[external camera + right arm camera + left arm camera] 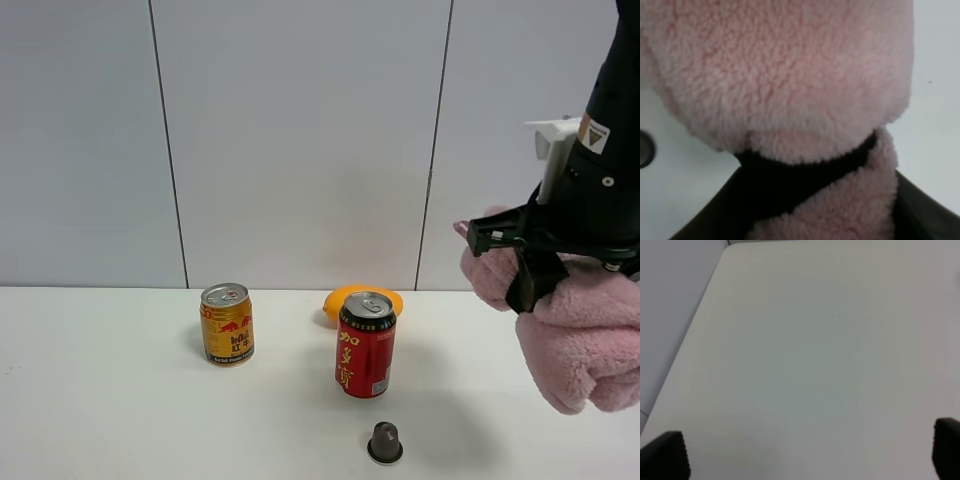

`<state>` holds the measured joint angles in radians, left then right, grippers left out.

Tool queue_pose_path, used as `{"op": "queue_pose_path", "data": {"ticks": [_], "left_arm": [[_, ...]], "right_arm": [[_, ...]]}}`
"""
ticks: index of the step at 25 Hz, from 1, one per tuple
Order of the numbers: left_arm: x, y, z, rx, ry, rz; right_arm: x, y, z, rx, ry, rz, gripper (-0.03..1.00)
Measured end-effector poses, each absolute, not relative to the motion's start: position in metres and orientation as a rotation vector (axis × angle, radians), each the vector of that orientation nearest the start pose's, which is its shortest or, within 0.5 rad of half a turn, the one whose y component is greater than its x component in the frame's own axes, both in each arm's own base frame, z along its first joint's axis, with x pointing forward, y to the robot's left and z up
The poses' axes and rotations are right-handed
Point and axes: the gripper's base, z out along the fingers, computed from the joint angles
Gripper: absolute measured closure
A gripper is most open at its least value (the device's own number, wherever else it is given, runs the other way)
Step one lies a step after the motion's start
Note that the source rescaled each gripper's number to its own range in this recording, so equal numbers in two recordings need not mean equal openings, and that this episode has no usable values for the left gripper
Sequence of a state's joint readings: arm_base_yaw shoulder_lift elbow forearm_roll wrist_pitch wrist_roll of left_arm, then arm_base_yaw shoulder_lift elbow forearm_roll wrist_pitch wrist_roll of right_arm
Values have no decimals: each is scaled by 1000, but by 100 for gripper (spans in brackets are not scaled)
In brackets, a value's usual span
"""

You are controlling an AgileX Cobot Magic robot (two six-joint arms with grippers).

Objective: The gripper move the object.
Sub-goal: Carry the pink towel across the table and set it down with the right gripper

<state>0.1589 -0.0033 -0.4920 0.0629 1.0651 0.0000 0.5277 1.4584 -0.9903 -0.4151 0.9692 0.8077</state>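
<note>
The object, a pink fluffy rolled towel (580, 345), hangs in the air at the right edge of the exterior high view, above the white table (120, 420). My right gripper (545, 262) is shut on it from above, at its middle. In the right wrist view the towel (790, 75) fills the picture, and my right gripper (815, 220) clamps it with dark fingers (705, 220) closed across the middle. My left gripper (805, 455) stands open over bare table, with nothing between its tips.
A gold can (227, 324) stands left of centre and a red can (366, 345) at the middle. An orange round thing (345, 297) lies behind the red can. A small dark capsule (385, 442) sits in front of it. A grey panelled wall rises behind.
</note>
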Motion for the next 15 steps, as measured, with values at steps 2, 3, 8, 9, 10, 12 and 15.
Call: {"op": "queue_pose_path", "data": {"ticks": [2, 3, 8, 9, 10, 12, 15], "left_arm": [[-5, 4, 275, -166, 2050, 174], [-5, 4, 275, -166, 2050, 174], [-5, 4, 275, -166, 2050, 174], [-5, 4, 275, -166, 2050, 174], [-5, 4, 275, -166, 2050, 174], [-5, 4, 275, -166, 2050, 174], [-5, 4, 275, -166, 2050, 174]], "right_arm": [[250, 101, 245, 130, 2728, -219, 96], [252, 99, 242, 140, 2719, -211, 96], [266, 84, 238, 152, 2648, -199, 96], [270, 83, 234, 153, 2650, -205, 96], [273, 82, 230, 153, 2657, -214, 96], [278, 84, 217, 139, 2685, -234, 96], [288, 90, 199, 107, 2699, -210, 96]]}}
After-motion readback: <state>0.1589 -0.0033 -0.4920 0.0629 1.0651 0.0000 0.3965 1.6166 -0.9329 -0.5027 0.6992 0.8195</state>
